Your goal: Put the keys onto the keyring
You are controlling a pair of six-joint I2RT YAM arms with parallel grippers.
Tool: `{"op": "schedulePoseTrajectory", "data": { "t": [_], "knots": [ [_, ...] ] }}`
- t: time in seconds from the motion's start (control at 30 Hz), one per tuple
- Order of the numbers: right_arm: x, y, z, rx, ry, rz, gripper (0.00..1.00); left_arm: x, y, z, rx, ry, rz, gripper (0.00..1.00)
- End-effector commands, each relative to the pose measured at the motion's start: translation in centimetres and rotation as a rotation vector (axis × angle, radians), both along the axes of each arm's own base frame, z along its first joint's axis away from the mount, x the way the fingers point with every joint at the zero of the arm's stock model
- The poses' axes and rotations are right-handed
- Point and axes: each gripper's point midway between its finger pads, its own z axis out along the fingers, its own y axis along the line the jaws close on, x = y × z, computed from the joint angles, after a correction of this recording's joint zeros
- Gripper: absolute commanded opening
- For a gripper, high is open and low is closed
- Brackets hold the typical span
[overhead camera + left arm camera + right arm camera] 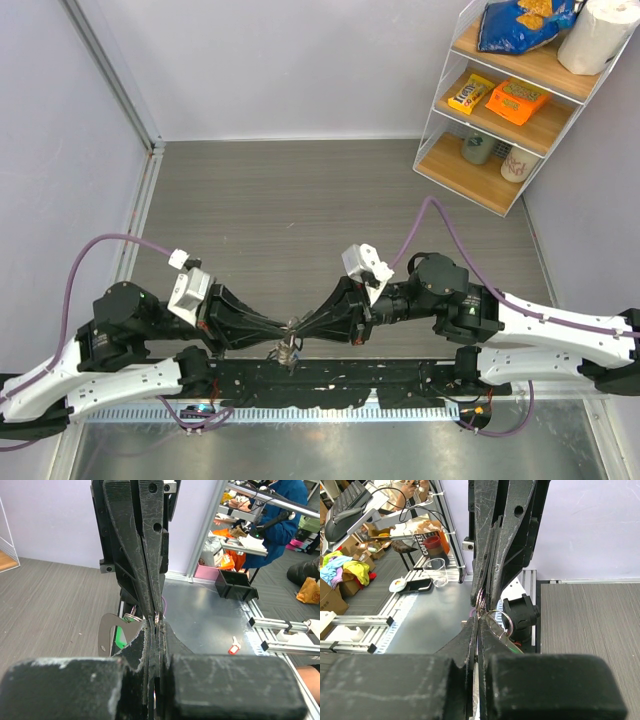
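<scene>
My left gripper and right gripper meet tip to tip above the near edge of the table, both shut. The thin silvery keyring is pinched where the tips meet. In the right wrist view one loop sticks out beside my right gripper and a coil sits between the left fingers. In the left wrist view my left gripper faces the right fingers. A green-headed key and a grey flat key hang from the ring. The bunch dangles below the tips.
A wooden shelf with snacks and cups stands at the back right. A black rail runs between the arm bases. A small red-tagged key lies on the metal surface, near a black box.
</scene>
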Motion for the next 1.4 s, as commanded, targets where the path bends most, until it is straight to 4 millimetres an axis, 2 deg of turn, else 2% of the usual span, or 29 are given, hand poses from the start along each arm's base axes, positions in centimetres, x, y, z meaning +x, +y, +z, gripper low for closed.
{"op": "schedulePoseTrajectory", "data": {
  "t": [0.0,0.6,0.97,1.37],
  "knots": [
    [-1.0,0.4,0.6,0.037,0.004,0.052,0.05,1.0,0.7,3.8,-0.155,-0.035,0.073,0.0],
    [-0.9,1.5,-0.1,0.075,0.028,0.016,0.06,2.1,1.0,4.5,-0.211,-0.029,0.135,0.0],
    [-1.1,1.4,-0.4,0.087,0.031,0.012,0.05,2.5,1.4,4.9,-0.237,-0.026,0.165,0.0],
    [-1.0,1.3,-1.7,0.062,0.033,-0.008,0.06,2.9,2.1,5.4,-0.265,-0.027,0.198,0.0]
  ]
}}
